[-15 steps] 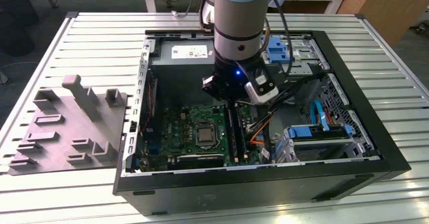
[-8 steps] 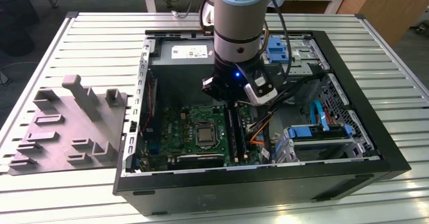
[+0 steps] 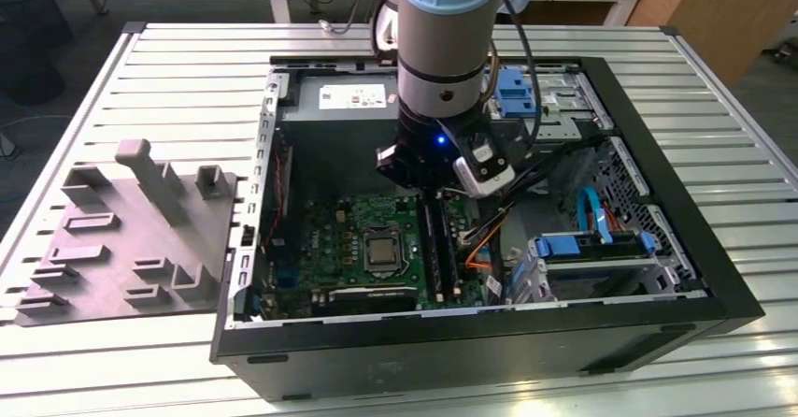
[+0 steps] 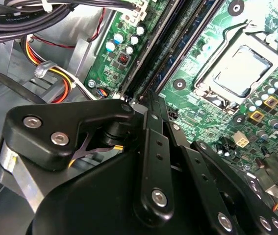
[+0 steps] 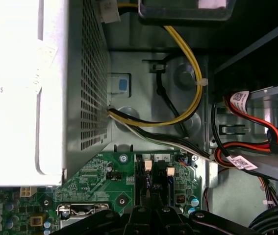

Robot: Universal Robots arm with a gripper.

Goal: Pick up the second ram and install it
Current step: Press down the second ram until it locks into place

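The second ram (image 4: 184,48) is a thin dark blue-green strip lying between the long black slot rails (image 3: 434,244) on the green motherboard (image 3: 343,239), inside the open computer case. My gripper (image 3: 424,191) reaches down into the case at the far end of those rails. In the second wrist view the gripper (image 4: 150,98) has its fingers drawn together, with the tips right over the strip's near end. They do not pinch the strip; whether they rest on it is hidden. In the first wrist view the gripper (image 5: 148,200) sits just over the slot ends.
A grey moulded tray (image 3: 125,239) lies on the slatted table on the exterior view's left. Inside the case are the processor socket (image 4: 237,68), the power supply box (image 5: 11,88), yellow and black cables (image 5: 188,98) and a drive cage with blue clips (image 3: 599,249).
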